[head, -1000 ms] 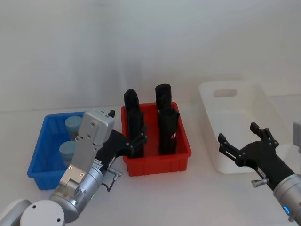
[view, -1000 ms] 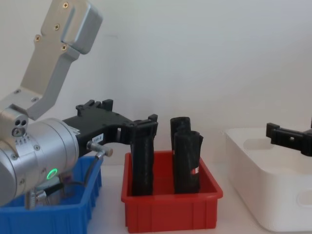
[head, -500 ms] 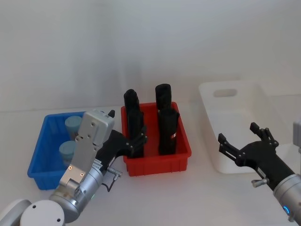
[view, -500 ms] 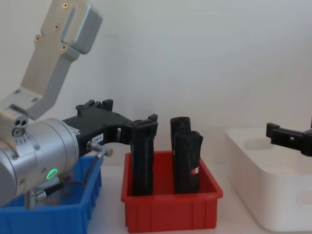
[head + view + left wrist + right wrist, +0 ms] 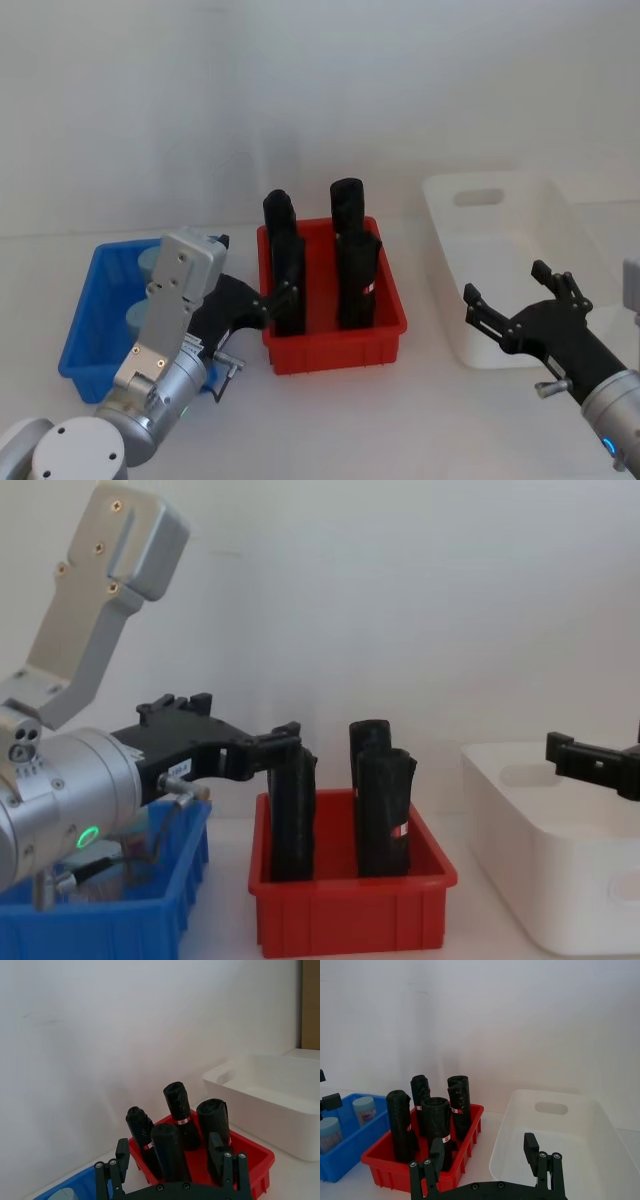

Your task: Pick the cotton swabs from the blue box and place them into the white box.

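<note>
While the left arm's silver link (image 5: 175, 290) stands across the blue box (image 5: 78, 345) in the head view, the cotton swabs (image 5: 364, 1109) are half covered there. Two pale lids peep out beside the link and the clear bodies are hidden. The right wrist view shows them better: two jars upright inside the blue box, one behind the other. The nearer one is cut by the picture's edge, and the farther one bears a small label too faint to read. The left gripper (image 5: 169, 1147) hangs above the boundary between the blue box and the red bin (image 5: 335, 352), its fingers spread wide with nothing between them. In the chest view one fingertip overlaps the near-left of the four black rolls (image 5: 347, 205) that stand in the red bin; whether it touches that roll cannot be told. The blue box's near wall hides its floor in the chest view, but jars can be partly made out there. The right gripper (image 5: 507, 285) hovers over the near-left corner of the white box (image 5: 437, 240), fingers likewise parted and holding nothing. It covers part of that box's near rim in the head view. The white box stands on the far side of the red bin from the blue box, and the chest view cuts off its outer end.
</note>
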Controlling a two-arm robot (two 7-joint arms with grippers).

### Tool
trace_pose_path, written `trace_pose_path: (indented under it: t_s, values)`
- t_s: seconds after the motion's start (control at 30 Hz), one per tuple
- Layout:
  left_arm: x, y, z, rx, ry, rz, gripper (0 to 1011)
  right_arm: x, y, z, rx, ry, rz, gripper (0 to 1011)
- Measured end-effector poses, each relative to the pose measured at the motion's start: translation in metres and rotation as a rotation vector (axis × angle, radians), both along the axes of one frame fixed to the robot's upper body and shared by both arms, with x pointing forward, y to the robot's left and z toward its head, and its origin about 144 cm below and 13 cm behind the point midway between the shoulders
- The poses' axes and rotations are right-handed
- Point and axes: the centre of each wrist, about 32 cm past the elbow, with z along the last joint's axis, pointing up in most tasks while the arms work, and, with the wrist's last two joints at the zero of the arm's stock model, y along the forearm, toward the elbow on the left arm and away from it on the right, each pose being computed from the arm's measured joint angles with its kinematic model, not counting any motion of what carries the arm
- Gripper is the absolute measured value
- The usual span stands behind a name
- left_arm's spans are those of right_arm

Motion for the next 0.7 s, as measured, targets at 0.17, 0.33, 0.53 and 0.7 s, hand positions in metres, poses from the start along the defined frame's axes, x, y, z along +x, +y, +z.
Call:
trace_pose_path:
  t_s: [0.17, 0.33, 0.53, 0.7]
  values:
    - [0.005, 0.009, -0.002, -0.008, 0.027, 0.024, 1004, 0.000, 0.000, 0.000, 0.000, 0.000, 0.000, 1002]
    - [0.012, 0.021, -0.006, -0.022, 0.067, 0.059, 1004, 0.000, 0.000, 0.000, 0.000, 0.000, 0.000, 1002]
    - [0.019, 0.036, -0.010, -0.036, 0.119, 0.105, 1004, 0.000, 0.000, 0.000, 0.000, 0.000, 0.000, 1002]
    - [0.024, 0.048, -0.015, -0.043, 0.159, 0.141, 1004, 0.000, 0.000, 0.000, 0.000, 0.000, 0.000, 1002]
